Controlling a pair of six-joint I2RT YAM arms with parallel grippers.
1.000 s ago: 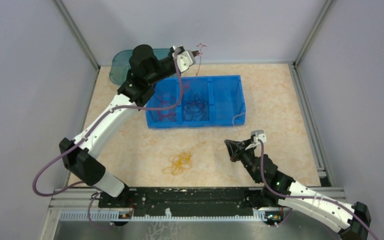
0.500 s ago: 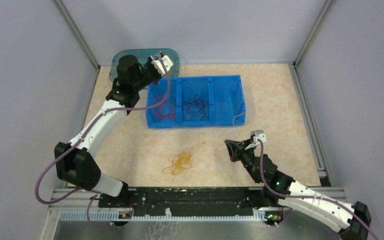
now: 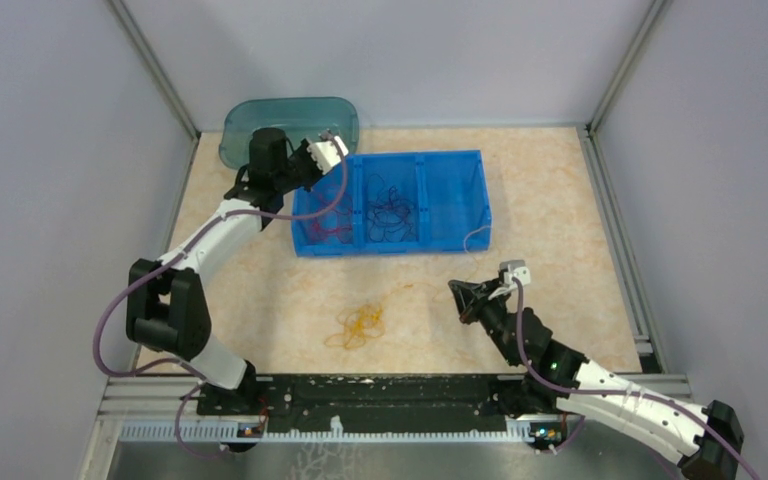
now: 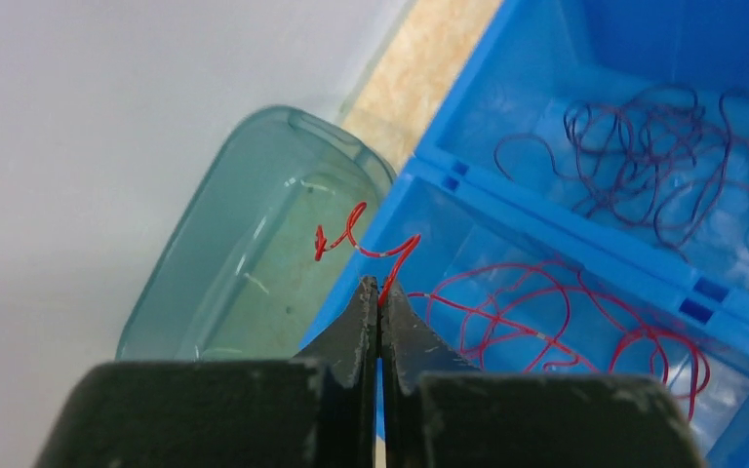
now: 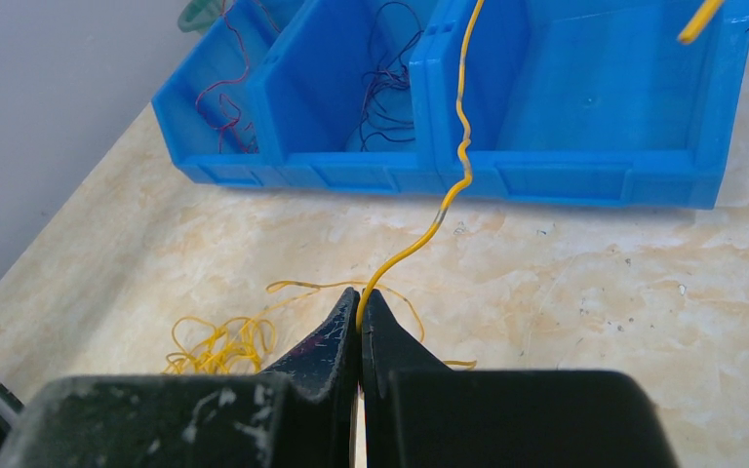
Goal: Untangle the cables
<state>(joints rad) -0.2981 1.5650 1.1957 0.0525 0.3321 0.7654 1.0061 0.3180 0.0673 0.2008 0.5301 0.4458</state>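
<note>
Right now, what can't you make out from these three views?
- Left wrist: the red wire's lower end, pinched inside the shut left hand.
- Right wrist: the yellow wire's upper bend, cut off by the top edge; it's pinched in the shut right hand.
- Right wrist: the yellow tangle's near side, behind the right hand.
- Top: the held red wire, too small; the left arm covers part of the green tub.
</note>
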